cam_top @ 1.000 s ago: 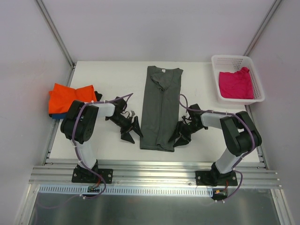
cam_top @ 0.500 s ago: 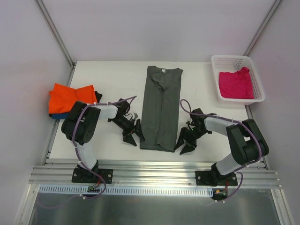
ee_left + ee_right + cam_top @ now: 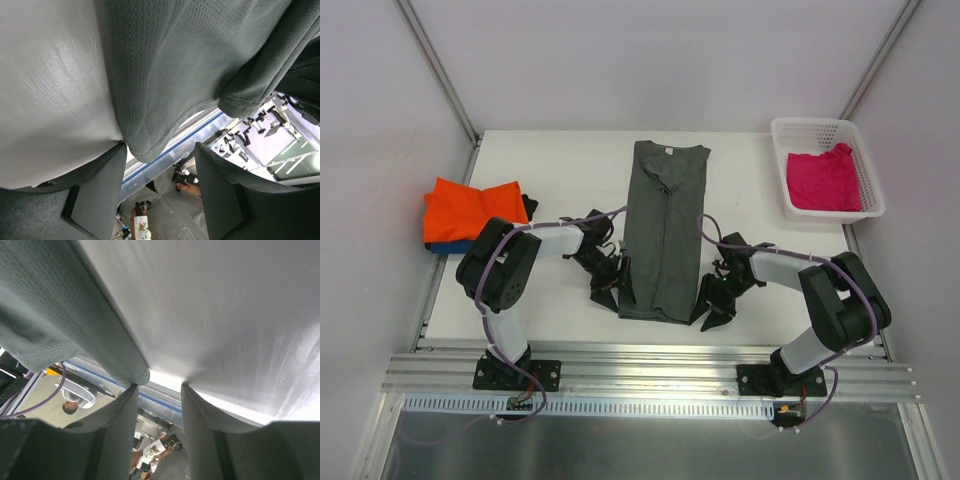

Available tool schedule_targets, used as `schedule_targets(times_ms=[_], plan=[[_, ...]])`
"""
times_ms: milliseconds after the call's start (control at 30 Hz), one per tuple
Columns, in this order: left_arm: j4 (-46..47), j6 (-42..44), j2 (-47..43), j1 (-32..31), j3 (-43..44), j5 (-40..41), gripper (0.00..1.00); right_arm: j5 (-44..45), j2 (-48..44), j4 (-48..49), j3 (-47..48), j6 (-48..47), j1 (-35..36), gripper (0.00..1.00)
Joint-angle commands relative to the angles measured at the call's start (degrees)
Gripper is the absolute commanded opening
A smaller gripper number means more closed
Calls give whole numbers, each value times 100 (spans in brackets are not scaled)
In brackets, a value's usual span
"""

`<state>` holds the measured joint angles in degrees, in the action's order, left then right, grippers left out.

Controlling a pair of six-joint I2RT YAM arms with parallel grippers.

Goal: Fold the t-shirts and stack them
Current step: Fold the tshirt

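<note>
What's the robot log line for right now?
item: dark grey t-shirt, flat on table | left gripper: open, at left hem corner | right gripper: open, at right hem corner

The middle t-shirt lies lengthwise down the centre of the counter, its collar toward the far edge and its hem toward the near edge. A pile of t-shirts sits by the left edge, about midway back, one on top of another. The basket stands in the far right corner with a lone t-shirt inside it. The left tool is at the hem's left corner and the right tool at its right corner, the middle t-shirt between them, both close to the near edge.
</note>
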<state>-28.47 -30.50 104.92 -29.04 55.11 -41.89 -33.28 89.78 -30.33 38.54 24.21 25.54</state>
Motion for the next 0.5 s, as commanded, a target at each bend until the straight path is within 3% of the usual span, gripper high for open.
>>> schedule_targets(times_ms=[0, 333, 467], plan=[[87, 106, 116, 3, 70, 647, 58, 647, 224, 545, -5, 31, 56, 43], [192, 97, -25, 3, -202, 954, 56, 858, 655, 1221, 144, 444, 135, 43], [289, 62, -60, 3, -308, 1104, 56, 1279, 708, 1415, 232, 620, 206, 48]])
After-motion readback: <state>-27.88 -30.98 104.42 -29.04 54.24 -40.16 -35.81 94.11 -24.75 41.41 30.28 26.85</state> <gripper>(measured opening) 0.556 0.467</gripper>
